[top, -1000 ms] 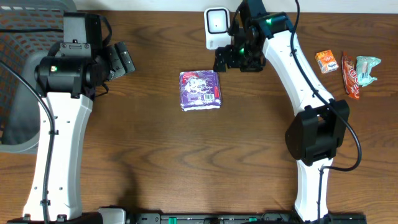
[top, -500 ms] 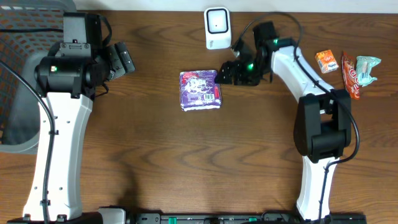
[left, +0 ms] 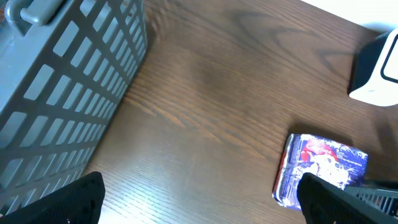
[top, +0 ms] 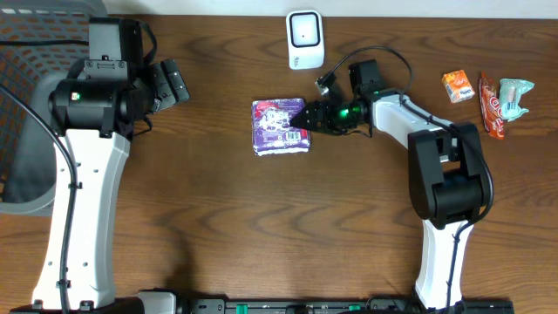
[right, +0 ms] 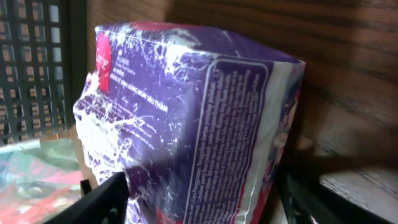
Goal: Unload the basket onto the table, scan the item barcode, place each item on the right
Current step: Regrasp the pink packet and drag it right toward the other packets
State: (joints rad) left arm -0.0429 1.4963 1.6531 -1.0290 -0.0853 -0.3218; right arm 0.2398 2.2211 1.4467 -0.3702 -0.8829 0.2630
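Note:
The item is a purple foil packet (top: 281, 126) lying flat on the wooden table, also in the left wrist view (left: 320, 168). My right gripper (top: 305, 116) reaches in low from the right and has the packet's right end between its jaws. Up close, the packet (right: 199, 124) fills the space in the right gripper (right: 205, 199), with a black finger (right: 102, 199) pressed against each side. The white scanner (top: 304, 38) stands upright at the table's far edge, behind the packet. My left gripper (top: 170, 83) hovers open at the left, well clear of the packet, with nothing in the left gripper (left: 199, 199).
A grey slatted basket (top: 26, 105) sits at the far left, close beside the left arm (left: 62, 93). At the far right lie an orange snack pack (top: 458, 85), a red wrapper (top: 493, 106) and a pale green pack (top: 514, 96).
The right arm swung down from beside the scanner to the packet's right edge, and its jaws narrowed around the packet. The left arm stayed still.

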